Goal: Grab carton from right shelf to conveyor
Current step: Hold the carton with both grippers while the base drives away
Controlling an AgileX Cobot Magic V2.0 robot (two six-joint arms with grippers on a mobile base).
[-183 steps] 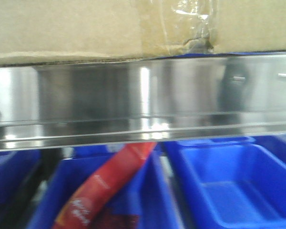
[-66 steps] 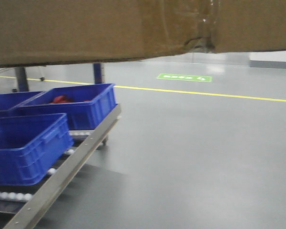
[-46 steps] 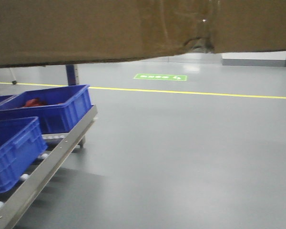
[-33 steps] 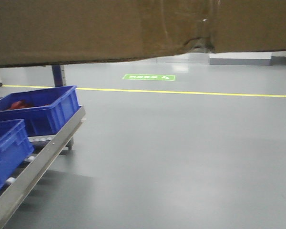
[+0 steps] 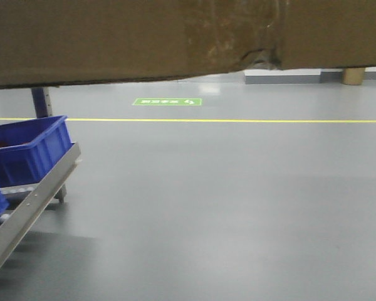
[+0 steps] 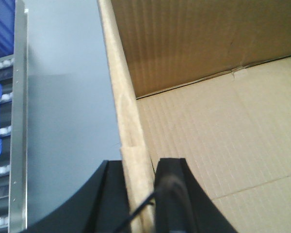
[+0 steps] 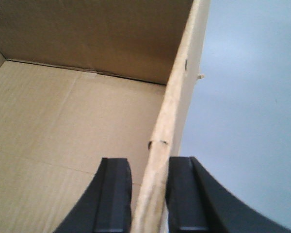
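The carton (image 5: 113,37), plain brown cardboard with a taped seam and a torn lower edge, is held in the air and fills the top of the front view. My left gripper (image 6: 139,165) is shut on the carton's (image 6: 208,121) left wall, one black finger inside and one outside. In the same way my right gripper (image 7: 146,162) is shut on the right wall of the carton (image 7: 63,121). The inside is bare cardboard. The right shelf's lower rack shows its metal rail (image 5: 31,204) at the lower left. The conveyor is out of view.
A blue bin (image 5: 31,150) sits on the rack's rollers beside a blue post (image 5: 41,103). Smooth grey floor spreads ahead, crossed by a yellow line (image 5: 238,120) with a green floor sign (image 5: 167,101) beyond. In the left wrist view the rack rail (image 6: 18,121) runs left of the carton.
The carton has come off the shiny shelf rail and stays high in view. The front view has swung right, so the rack and blue bins have slid left, mostly out of frame.
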